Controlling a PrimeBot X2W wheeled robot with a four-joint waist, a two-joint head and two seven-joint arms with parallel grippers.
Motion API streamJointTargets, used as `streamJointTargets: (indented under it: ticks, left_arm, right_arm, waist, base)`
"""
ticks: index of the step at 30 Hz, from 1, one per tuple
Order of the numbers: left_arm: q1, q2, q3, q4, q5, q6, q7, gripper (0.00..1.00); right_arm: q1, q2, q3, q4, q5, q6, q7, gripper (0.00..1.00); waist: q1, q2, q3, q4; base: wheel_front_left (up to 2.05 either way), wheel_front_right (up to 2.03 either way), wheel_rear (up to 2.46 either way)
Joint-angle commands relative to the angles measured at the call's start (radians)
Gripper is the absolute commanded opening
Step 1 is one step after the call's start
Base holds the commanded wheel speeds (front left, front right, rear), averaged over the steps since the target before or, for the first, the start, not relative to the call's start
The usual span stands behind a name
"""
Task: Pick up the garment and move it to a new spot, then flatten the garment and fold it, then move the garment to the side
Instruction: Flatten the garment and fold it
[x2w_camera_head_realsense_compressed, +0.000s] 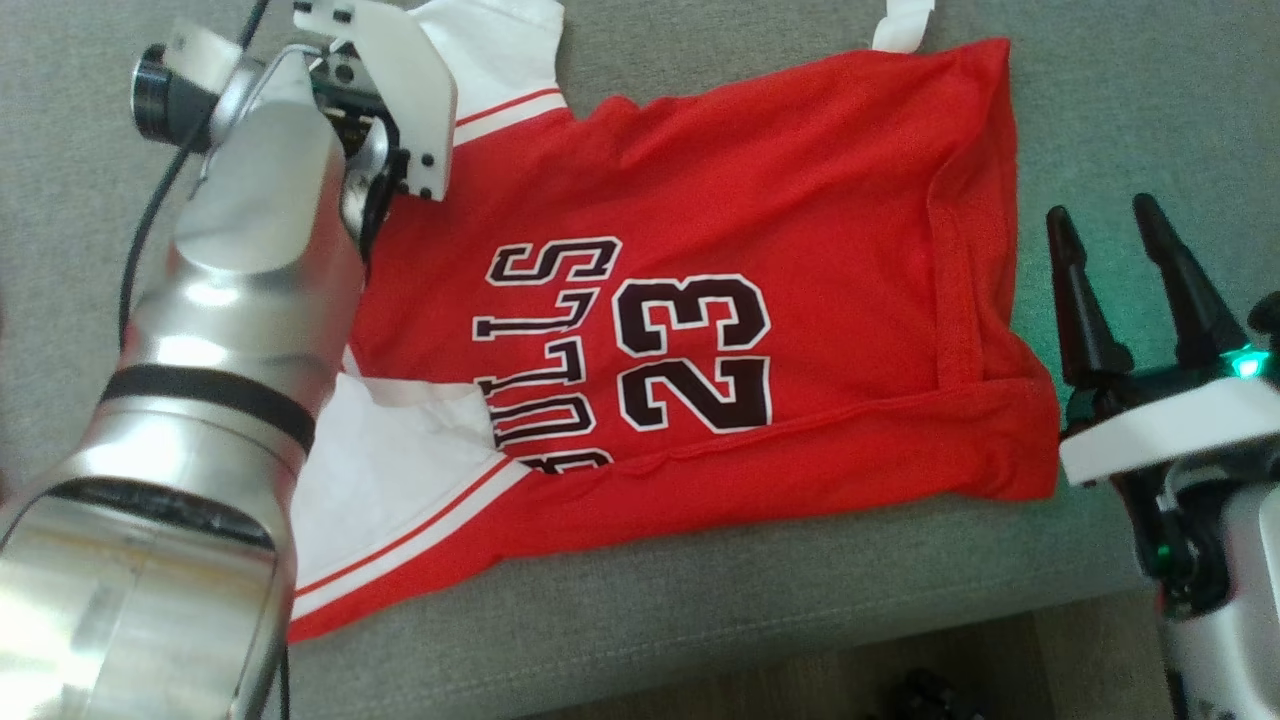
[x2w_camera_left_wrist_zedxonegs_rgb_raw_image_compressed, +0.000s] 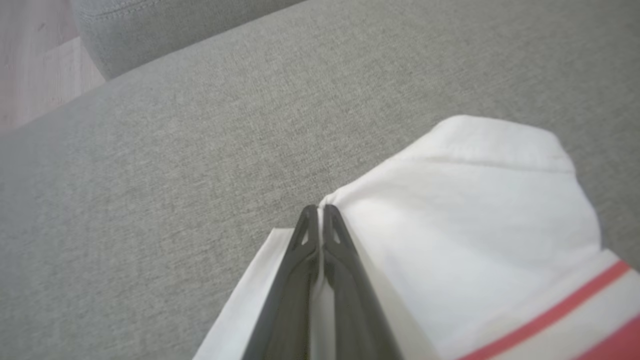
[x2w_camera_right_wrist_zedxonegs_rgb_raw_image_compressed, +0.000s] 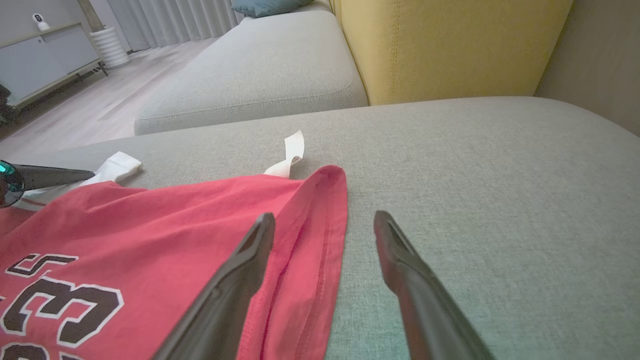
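Observation:
The garment (x2w_camera_head_realsense_compressed: 700, 200) is a red jersey with white sleeves and a dark "BULLS 23" print, spread on the grey sofa seat (x2w_camera_head_realsense_compressed: 1100, 100). My left arm (x2w_camera_head_realsense_compressed: 250, 230) reaches over its left end by the far white sleeve. In the left wrist view my left gripper (x2w_camera_left_wrist_zedxonegs_rgb_raw_image_compressed: 320, 210) is shut, pinching the edge of the white sleeve (x2w_camera_left_wrist_zedxonegs_rgb_raw_image_compressed: 475, 210), and a strip of white cloth shows between its fingers. My right gripper (x2w_camera_head_realsense_compressed: 1102, 210) stands open just right of the red hem. In the right wrist view the right gripper (x2w_camera_right_wrist_zedxonegs_rgb_raw_image_compressed: 325, 217) straddles the hem edge of the garment (x2w_camera_right_wrist_zedxonegs_rgb_raw_image_compressed: 150, 225), with nothing held.
A white label (x2w_camera_head_realsense_compressed: 905, 25) sticks out beyond the garment's far edge. The seat's front edge and floor (x2w_camera_head_realsense_compressed: 1000, 660) lie close below. A yellow back cushion (x2w_camera_right_wrist_zedxonegs_rgb_raw_image_compressed: 450, 45) and another grey seat section (x2w_camera_right_wrist_zedxonegs_rgb_raw_image_compressed: 260, 65) lie beyond. Bare seat extends right of the hem.

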Motion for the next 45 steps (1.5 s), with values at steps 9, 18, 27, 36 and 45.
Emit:
streamJointTargets:
  ticks: [9,18,27,36,45]
  left_arm:
    - [0.037,0.016,-0.001,-0.009,-0.023,0.038,-0.183,0.0]
    - [0.032,0.01,-0.016,-0.049,-0.07,0.03,-0.295,0.0]
    - [0.048,0.009,-0.062,-0.097,-0.143,0.043,-0.355,0.0]
    - [0.084,0.015,-0.007,-0.193,-0.202,0.09,-0.457,0.0]
    - [0.288,0.087,0.072,-0.589,-0.146,0.147,-0.463,0.0]
  right_arm:
    - [-0.211,-0.105,0.026,0.134,0.075,0.004,0.094,1.0]
    - [-0.421,-0.164,0.121,0.375,0.144,0.004,0.167,1.0]
    - [-0.521,-0.205,0.171,0.567,0.196,0.004,0.258,0.0]
    - [-0.541,-0.251,0.177,0.552,0.233,0.004,0.094,0.0]
    - [-0.465,-0.279,0.188,0.429,0.243,0.004,-0.063,0.0]
  waist:
    - [-0.0001,0.0,-0.003,0.05]
    - [-0.0001,0.0,0.025,0.101]
    - [-0.0001,0.0,0.024,0.123]
    - [-0.0001,0.0,-0.009,0.142]
    - [-0.0001,0.0,-0.064,0.146]
  base:
    - [0.0,0.0,0.0]
    - [0.0,0.0,0.0]
    - [0.0,0.0,0.0]
    - [0.0,0.0,0.0]
    - [0.0,0.0,0.0]
